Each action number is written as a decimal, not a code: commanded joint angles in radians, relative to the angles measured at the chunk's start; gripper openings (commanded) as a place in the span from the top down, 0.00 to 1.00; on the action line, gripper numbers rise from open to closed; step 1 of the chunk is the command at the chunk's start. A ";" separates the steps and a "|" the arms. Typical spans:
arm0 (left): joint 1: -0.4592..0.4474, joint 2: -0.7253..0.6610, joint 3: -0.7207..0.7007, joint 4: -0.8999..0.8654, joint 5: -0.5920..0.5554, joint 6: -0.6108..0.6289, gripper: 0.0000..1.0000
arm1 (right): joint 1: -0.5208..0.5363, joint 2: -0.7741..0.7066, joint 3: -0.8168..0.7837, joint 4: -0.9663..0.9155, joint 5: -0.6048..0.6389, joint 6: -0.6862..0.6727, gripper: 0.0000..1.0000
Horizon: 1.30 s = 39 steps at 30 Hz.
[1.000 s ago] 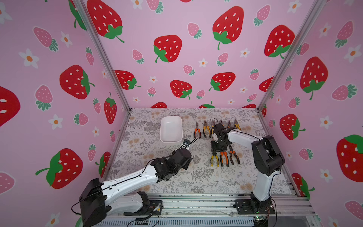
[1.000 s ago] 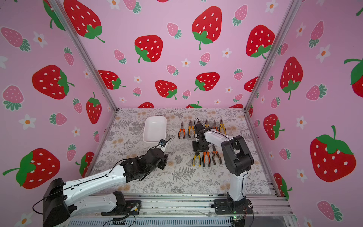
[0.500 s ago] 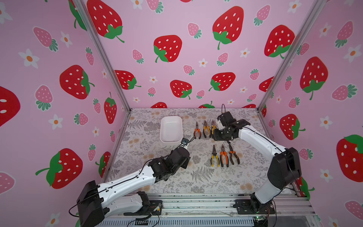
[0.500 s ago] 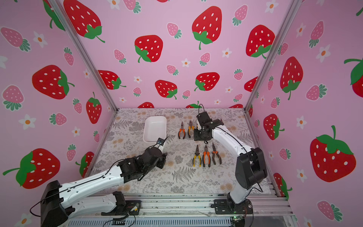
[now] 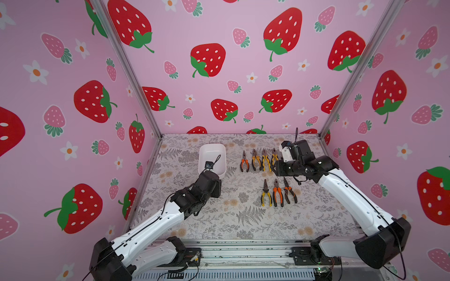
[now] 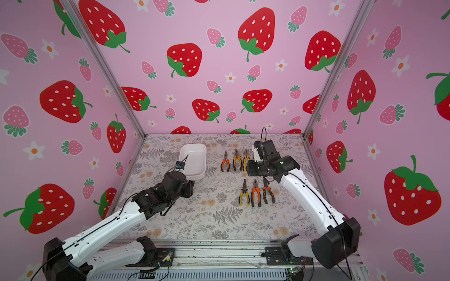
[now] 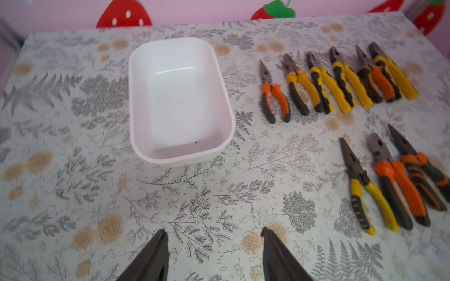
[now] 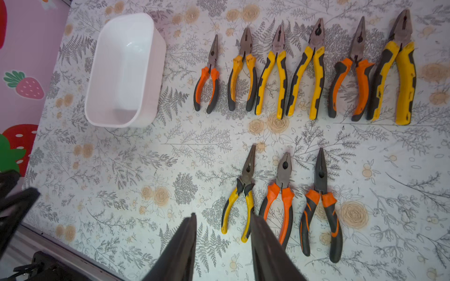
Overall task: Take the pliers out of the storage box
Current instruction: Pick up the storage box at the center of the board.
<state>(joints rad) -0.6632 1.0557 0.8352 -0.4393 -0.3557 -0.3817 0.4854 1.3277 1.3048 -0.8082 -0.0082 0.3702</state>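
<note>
The pliers [image 8: 316,41] are laid on the bench [image 7: 73,185], all nine outside the storage box [image 7: 175,102]. Six are set side by side in a line toward the far edge. Three form a near row [image 8: 283,175] closer to the front edge, below the middle of that line. Every nose is turned toward the far edge. Dark metal jaws are seen, with handles sleeved in orange and black or yellow and black. The box, white and shallow with rounded corners, is seen empty in the far left part of the bench, set apart from the leftmost pair.

In both top views the right end of the far line is covered by the right arm [image 5: 341,189], and the fingers of both grippers are hidden under the wrists. Whether the two rightmost pairs touch cannot be told.

The left gripper [image 7: 213,232] is held with its fingers well apart over bare bench in front of the box, and nothing is held or touched. The right gripper [image 8: 223,216] is parted more narrowly, with only bench and a yellow handle seen beyond the gap, and nothing is gripped
</note>
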 commanded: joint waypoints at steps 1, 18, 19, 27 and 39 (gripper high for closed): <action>0.157 0.039 0.072 -0.070 0.119 -0.028 0.34 | 0.004 -0.049 -0.052 -0.013 -0.027 0.014 0.58; 0.519 0.705 0.600 -0.195 0.321 0.091 0.44 | 0.002 -0.098 -0.232 0.061 -0.075 0.030 0.59; 0.521 0.736 0.630 -0.207 0.303 0.101 0.45 | 0.002 -0.097 -0.235 0.064 -0.076 0.027 0.59; 0.527 0.926 0.815 -0.260 0.213 0.174 0.46 | -0.005 -0.071 -0.254 0.081 -0.091 0.008 0.59; 0.530 1.075 0.895 -0.269 0.246 0.167 0.67 | -0.018 -0.030 -0.246 0.088 -0.108 -0.004 0.59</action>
<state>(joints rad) -0.1390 2.1181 1.6970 -0.6781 -0.1196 -0.2165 0.4732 1.2869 1.0569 -0.7277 -0.0967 0.3771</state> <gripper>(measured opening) 0.343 0.410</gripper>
